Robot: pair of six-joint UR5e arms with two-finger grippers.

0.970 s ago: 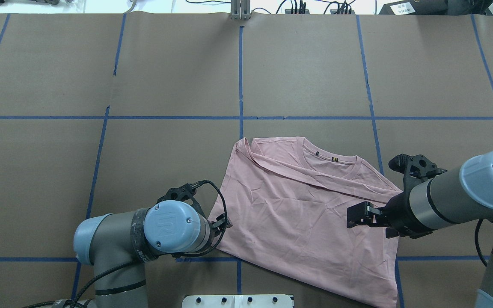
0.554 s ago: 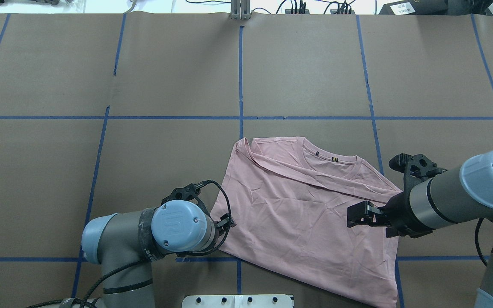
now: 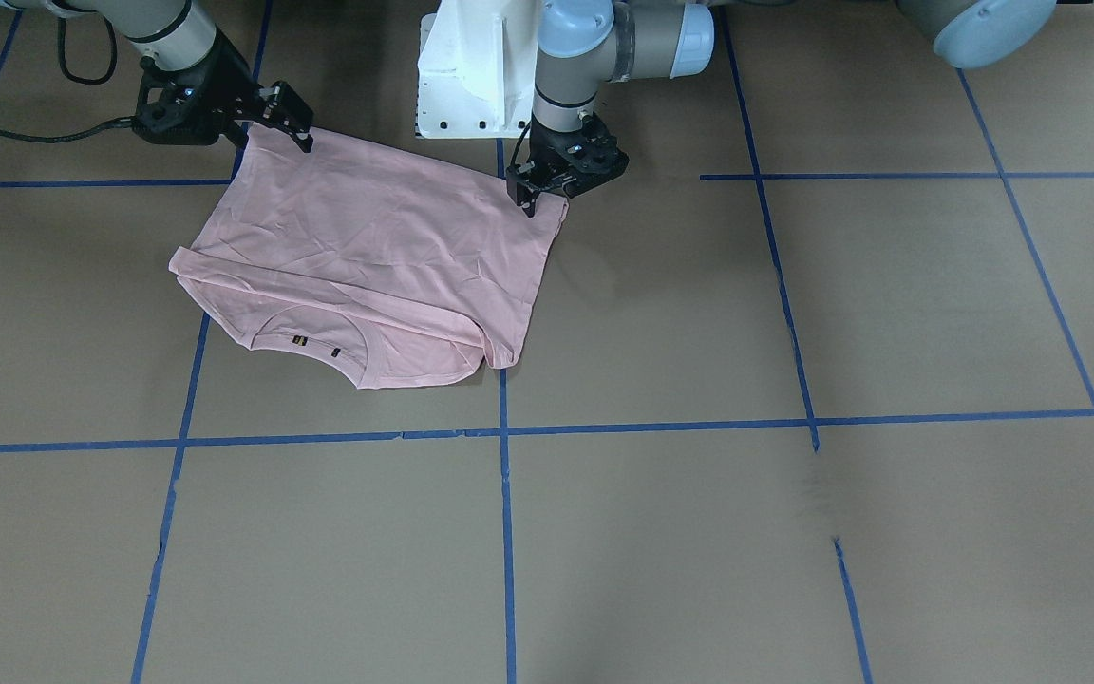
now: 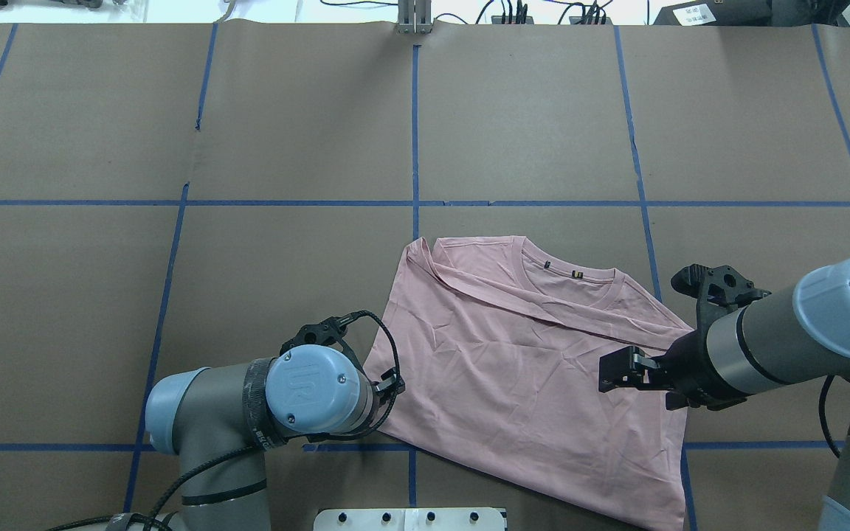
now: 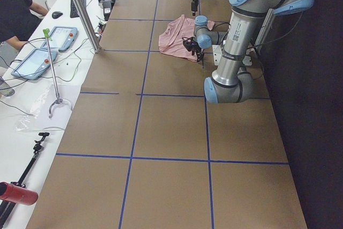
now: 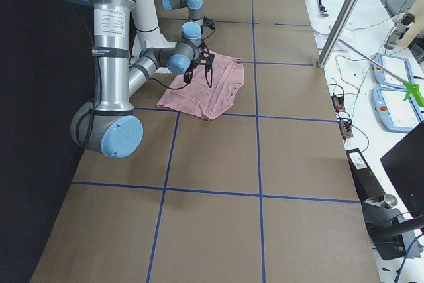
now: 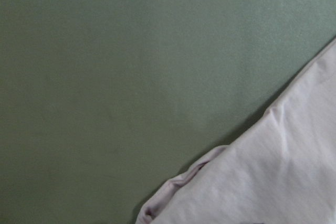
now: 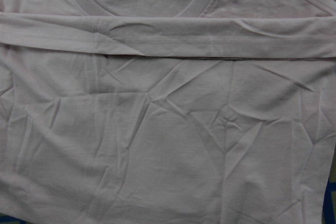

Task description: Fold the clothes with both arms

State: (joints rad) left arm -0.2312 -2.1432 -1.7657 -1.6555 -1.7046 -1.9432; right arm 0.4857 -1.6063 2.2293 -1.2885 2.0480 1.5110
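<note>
The pale pink T-shirt [image 4: 513,369] lies flat and partly folded on the brown table, with its ribbed collar [image 4: 569,276] at the far side. No print shows. My left gripper [image 4: 389,385] points down at the shirt's near left corner, seen in the front view [image 3: 537,195], and looks open. The left wrist view shows only that corner [image 7: 273,171] and bare table. My right gripper [image 4: 612,371] hovers open over the shirt's right edge. The right wrist view shows the creased cloth [image 8: 157,129] beneath it.
The white pedestal base [image 4: 410,518] stands at the near table edge, just behind the shirt. Blue tape lines [image 4: 415,133] grid the table. Cables and plugs [image 4: 513,13] lie along the far edge. A side bench holds tablets [image 6: 397,107].
My left arm has moved slightly right, its gripper staying at the shirt's near left corner. The right arm and the shirt have not moved.
</note>
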